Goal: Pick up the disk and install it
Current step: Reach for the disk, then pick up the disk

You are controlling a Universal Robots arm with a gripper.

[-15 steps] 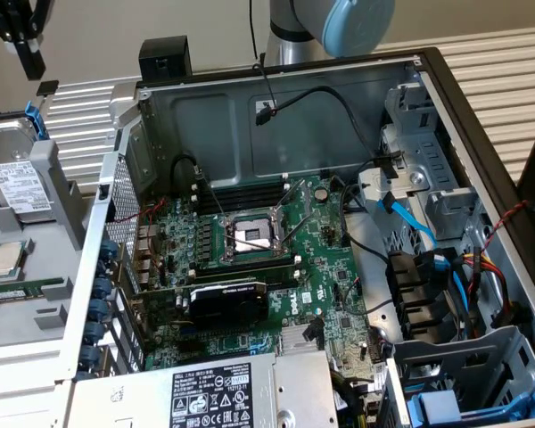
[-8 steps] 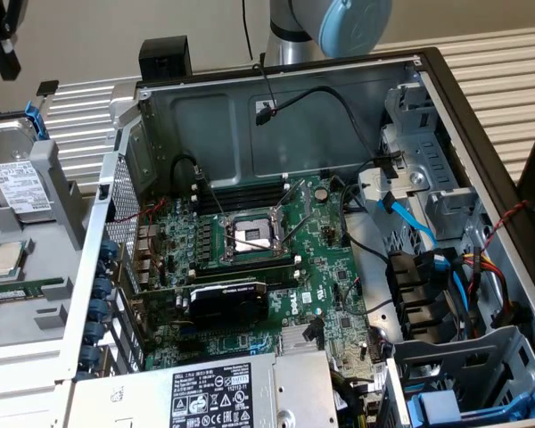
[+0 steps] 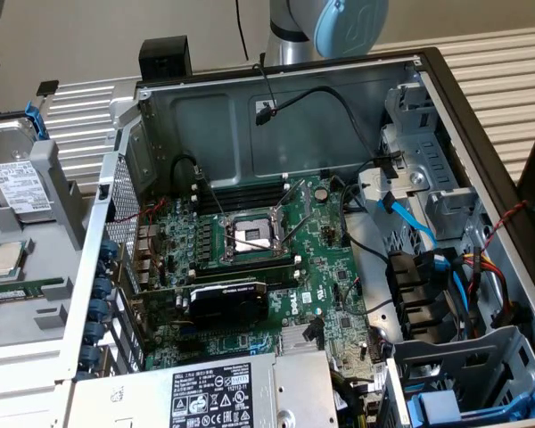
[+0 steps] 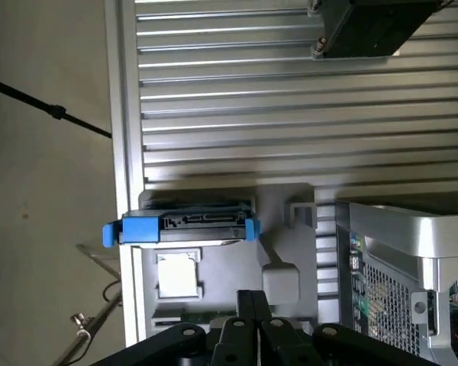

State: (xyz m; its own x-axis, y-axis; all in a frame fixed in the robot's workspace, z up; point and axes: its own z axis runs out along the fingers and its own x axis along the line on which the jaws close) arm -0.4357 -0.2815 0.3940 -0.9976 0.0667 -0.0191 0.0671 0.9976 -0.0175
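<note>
Approach stage, by the look of it; no lift yet. Note tool [image 4: 252,301] pressed together, pinching nothing, hanging over grey holder tray [image 4: 278,202], near the disk [image 4: 189,223] but apart from it. See connector edge of disk facing wrist cam, blue carrier frame [image 4: 137,230] clipped round it. Find same disk at the exterior view's left, mid-height, white label showing, resting in the tray outside the PC case [image 3: 276,98]. Mind small silver chip [image 3: 4,259] just beside it in same tray: not the target. To do this step well, prob.: spread tips before dropping; centre over disk; set pads across metal body or frame edges, not on label. Descend straight & slow, clear of tray's raised posts [image 3: 53,174]. Square the grip to avoid a tilt in the clamp.
</note>
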